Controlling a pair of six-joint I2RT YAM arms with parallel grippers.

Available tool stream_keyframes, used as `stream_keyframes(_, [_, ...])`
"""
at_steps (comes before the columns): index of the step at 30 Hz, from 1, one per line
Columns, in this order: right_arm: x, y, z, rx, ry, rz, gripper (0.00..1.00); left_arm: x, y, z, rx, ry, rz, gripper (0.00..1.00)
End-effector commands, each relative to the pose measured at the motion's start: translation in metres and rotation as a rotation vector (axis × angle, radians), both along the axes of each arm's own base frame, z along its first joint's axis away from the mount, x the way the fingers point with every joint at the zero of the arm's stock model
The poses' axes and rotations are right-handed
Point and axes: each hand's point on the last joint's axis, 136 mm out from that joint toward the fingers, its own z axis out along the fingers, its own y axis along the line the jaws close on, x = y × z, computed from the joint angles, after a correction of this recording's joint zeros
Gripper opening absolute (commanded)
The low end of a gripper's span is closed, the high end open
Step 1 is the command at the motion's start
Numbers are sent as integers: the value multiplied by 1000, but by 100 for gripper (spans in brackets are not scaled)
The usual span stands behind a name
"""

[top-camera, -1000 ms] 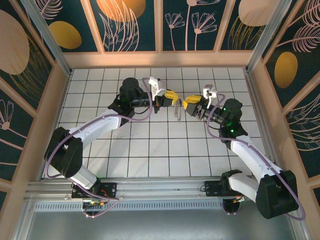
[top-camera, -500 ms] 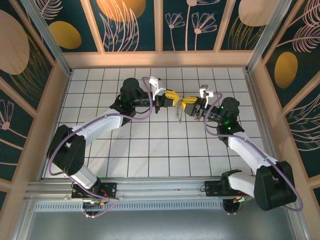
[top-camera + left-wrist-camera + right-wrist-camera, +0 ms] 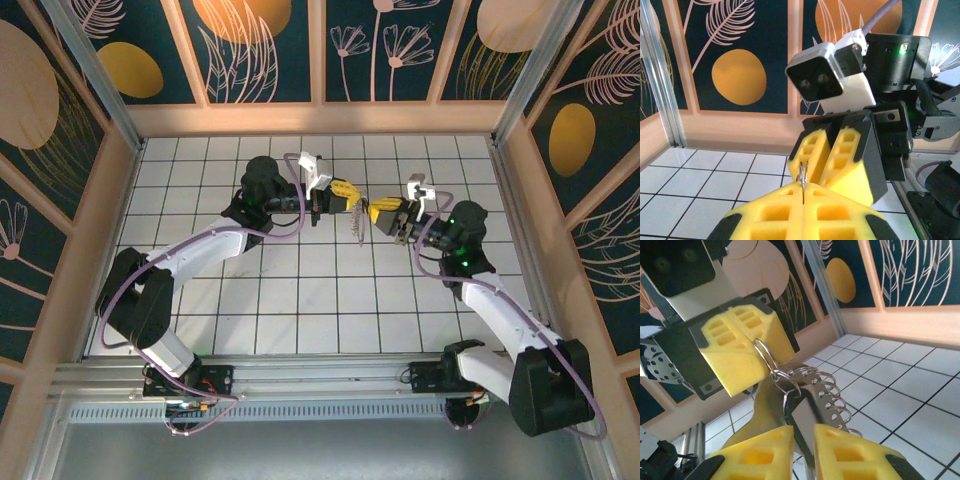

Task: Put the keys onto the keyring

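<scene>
Mid-air above white tiled table [image 3: 300,300] | right gripper [image 3: 803,440] part open near thin silvery metal key [image 3: 807,415] | key meets round silvery metal keyring [image 3: 765,354] | left gripper [image 3: 757,339] pressed together on keyring, facing right gripper

Open floor [image 3: 300,290] beside seemingly touching fingers [image 3: 383,212]

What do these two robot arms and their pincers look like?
Both the left arm and right arm have white shells with black joints. A thin purple cable loops along each. The left gripper and right gripper each have two yellow fingers with grid-like hollows, on black mounts. A white camera block tops each wrist; a green light glows on the right arm.
</scene>
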Motion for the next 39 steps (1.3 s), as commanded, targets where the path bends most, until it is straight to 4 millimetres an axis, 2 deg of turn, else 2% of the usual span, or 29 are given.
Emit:
stream_keyframes(1, [-5, -8, 14, 5, -64, -23, 21, -1, 0, 19, -49, -47, -31, 0])
stream_keyframes(4, [-4, -11, 24, 16, -91, -32, 28, 1, 6, 22, -85, -19, -51, 0])
stream_keyframes(10, [-2, -8, 42, 57, -120, 1, 36, 6, 27, 31, -183, 39, -87, 0])
stream_keyframes(18, [2, 2, 61, 113, -155, 78, 46, 3, 36, 36, -193, 44, -118, 0])
stream_keyframes(21, [5, 7, 66, 122, -167, 102, 49, 5, 38, 32, -216, 79, -144, 0])
stream_keyframes(28, [5, 22, 73, 127, -191, 156, 50, 8, 43, 34, -254, 113, -168, 0])
stream_keyframes(39, [8, 35, 65, 131, -190, 205, 49, 4, 45, 41, -271, 117, -187, 0])
